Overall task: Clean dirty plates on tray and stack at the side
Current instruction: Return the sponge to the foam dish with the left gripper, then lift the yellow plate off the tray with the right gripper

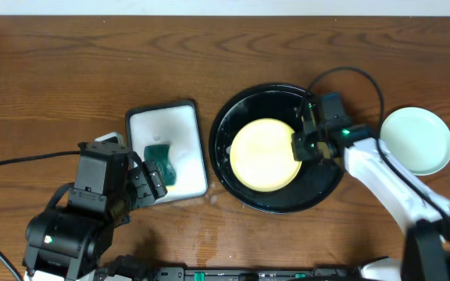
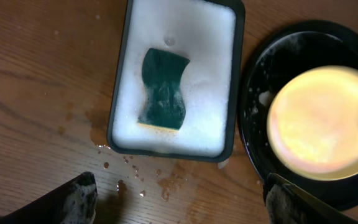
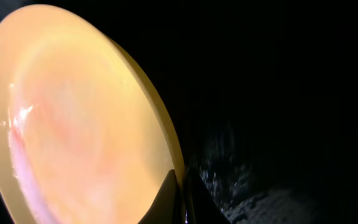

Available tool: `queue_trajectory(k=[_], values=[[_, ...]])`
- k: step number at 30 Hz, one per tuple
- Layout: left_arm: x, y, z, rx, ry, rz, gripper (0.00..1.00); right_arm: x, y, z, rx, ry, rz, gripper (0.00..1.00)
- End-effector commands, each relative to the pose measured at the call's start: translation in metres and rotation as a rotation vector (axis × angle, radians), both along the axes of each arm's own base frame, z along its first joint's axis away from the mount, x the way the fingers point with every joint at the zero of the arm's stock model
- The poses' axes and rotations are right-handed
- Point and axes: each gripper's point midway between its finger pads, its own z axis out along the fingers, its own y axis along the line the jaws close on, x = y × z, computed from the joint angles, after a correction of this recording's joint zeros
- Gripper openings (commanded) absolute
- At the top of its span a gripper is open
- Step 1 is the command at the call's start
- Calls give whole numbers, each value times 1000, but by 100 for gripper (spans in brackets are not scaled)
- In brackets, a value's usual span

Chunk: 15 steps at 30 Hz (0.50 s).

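One view, overhead, shows mint plate (image 1: 416, 140).

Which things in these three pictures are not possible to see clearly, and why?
Yellow plate: any red smear. Glare washes it out overhead; both wrist views blur it.
Mint plate: one plate or two stacked. Overhead looks straight down; wrist views miss it.
Left fingers: only the tips show, cut by the left wrist view's bottom edge.
Sponge underside: foam hides it, left wrist view.
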Motion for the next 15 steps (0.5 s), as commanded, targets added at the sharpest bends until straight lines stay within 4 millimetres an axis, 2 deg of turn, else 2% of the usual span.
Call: queue_trajectory(k=[1,5,11,15], values=[[1,1,5,5,-13,-6,86,14,16,48,30,-153,49,1],[1,1,5,5,-13,-6,86,19,38,73,72,-253,96,1],[1,1,5,5,-13,-6,87,28,79,95,116,-386,165,1],[1,1,5,5,-13,-6,87,29,113,106,146,-456,201,1]])
